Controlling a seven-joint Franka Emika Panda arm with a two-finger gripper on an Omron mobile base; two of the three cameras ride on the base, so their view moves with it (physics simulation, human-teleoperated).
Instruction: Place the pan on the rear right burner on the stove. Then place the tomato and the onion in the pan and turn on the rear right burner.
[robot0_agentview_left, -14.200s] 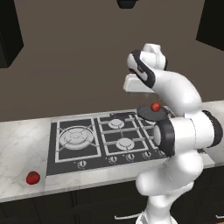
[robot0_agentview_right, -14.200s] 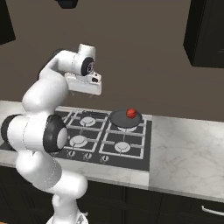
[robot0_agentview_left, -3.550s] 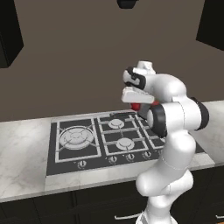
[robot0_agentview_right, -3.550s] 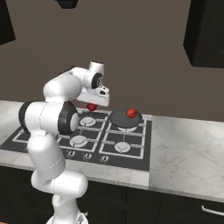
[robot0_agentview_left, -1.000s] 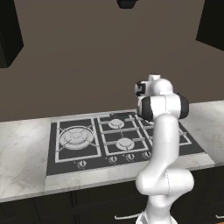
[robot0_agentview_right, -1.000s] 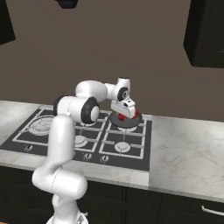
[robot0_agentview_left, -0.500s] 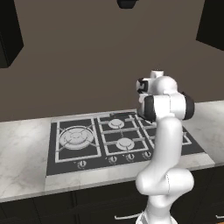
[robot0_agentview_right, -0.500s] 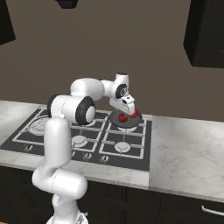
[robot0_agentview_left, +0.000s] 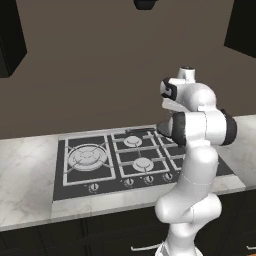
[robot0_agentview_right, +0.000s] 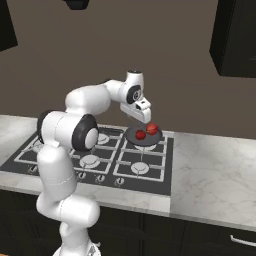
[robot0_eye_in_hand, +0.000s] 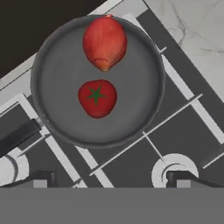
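Observation:
The dark grey pan (robot0_eye_in_hand: 65, 65) sits at the rear right of the black stove (robot0_agentview_right: 155, 172), covering the rear right burner. A red tomato (robot0_eye_in_hand: 97, 98) with a green star and a reddish onion (robot0_eye_in_hand: 104, 43) lie side by side in the pan (robot0_agentview_right: 150, 141), with the tomato (robot0_agentview_right: 141, 134) nearer the front and the onion (robot0_agentview_right: 152, 128) behind it. The pan's black handle (robot0_eye_in_hand: 17, 135) points left along the back of the stove. My gripper (robot0_eye_in_hand: 111, 178) hangs above the pan (robot0_agentview_right: 145, 118), open, with nothing between its fingertips (robot0_eye_in_hand: 41, 177).
The front right burner (robot0_eye_in_hand: 174, 168) lies just before the pan. A row of small knobs (robot0_agentview_right: 100, 177) runs along the stove's front edge (robot0_agentview_left: 100, 187). Marble counter (robot0_agentview_right: 210, 175) stretches to the right, and a dark wall stands behind. My own arm blocks the pan in the left base view.
The gripper has opened wide and lifted up off the pan. The tomato and the onion now both lie loose in the pan.

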